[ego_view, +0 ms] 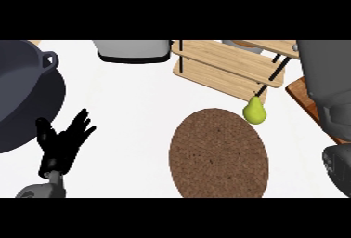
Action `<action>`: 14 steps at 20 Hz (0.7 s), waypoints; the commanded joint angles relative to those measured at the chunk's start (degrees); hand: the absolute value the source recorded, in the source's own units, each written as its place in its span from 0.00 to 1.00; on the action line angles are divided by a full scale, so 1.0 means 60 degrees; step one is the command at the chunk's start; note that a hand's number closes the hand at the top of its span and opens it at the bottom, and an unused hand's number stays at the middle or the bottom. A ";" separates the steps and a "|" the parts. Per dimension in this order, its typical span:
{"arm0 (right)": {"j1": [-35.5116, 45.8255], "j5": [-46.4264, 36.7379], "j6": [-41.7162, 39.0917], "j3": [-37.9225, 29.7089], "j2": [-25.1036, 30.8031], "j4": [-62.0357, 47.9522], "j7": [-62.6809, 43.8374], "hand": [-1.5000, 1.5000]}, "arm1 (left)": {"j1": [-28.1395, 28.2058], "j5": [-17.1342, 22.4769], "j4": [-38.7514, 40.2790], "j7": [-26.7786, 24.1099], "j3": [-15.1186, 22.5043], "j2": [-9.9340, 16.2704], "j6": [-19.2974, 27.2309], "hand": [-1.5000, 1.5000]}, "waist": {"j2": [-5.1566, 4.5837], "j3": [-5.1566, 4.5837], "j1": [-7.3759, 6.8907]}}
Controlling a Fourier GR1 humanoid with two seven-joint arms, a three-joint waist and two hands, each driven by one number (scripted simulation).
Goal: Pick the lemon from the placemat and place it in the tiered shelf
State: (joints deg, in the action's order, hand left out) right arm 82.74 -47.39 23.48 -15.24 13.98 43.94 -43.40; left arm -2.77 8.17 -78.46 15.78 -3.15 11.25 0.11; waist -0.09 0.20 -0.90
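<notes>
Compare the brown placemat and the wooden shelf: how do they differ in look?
The placemat is round, dark brown and speckled; the tiered shelf is angular, of pale wooden slats with black posts. The placemat lies bare, while the yellow-green fruit sits at the shelf's edge. Both rest on the white counter.

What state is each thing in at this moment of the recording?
Yellow-green fruit: upright on the counter, between the placemat and the shelf, held by no hand.
Round brown placemat: flat, nothing on it.
Wooden tiered shelf: slats bare, no fruit in it.
Left hand: open, fingers spread, holding nothing.
Right arm: at the right edge, hand not visible.
Dark pot: at left, contents not visible.
</notes>
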 commanded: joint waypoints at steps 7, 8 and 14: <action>-0.0378 0.0064 0.1816 -0.0545 0.0423 0.0964 -0.0275 0.00 | 0.0273 -0.0047 -0.0457 0.0603 0.0073 -0.0044 0.0099 0.50 | 0.0023 -0.0034 0.0079; -0.0332 -0.0263 0.1974 -0.0439 0.0528 0.0930 -0.0508 0.00 | -0.0092 -0.0222 0.0341 0.0152 -0.0025 -0.0114 0.0207 0.50 | 0.0006 -0.0041 0.0148; -0.1012 -0.0752 0.1863 -0.0869 0.1569 0.2643 -0.1833 0.00 | 0.0249 0.0114 -0.0052 0.0400 -0.0304 0.0158 -0.0079 0.50 | 0.0115 -0.0031 0.0345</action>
State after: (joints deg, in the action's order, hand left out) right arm 78.97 -50.48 32.69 -18.97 20.74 54.55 -49.45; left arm -1.70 7.81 -78.90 15.79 -4.09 11.10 0.51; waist 0.50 0.22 0.58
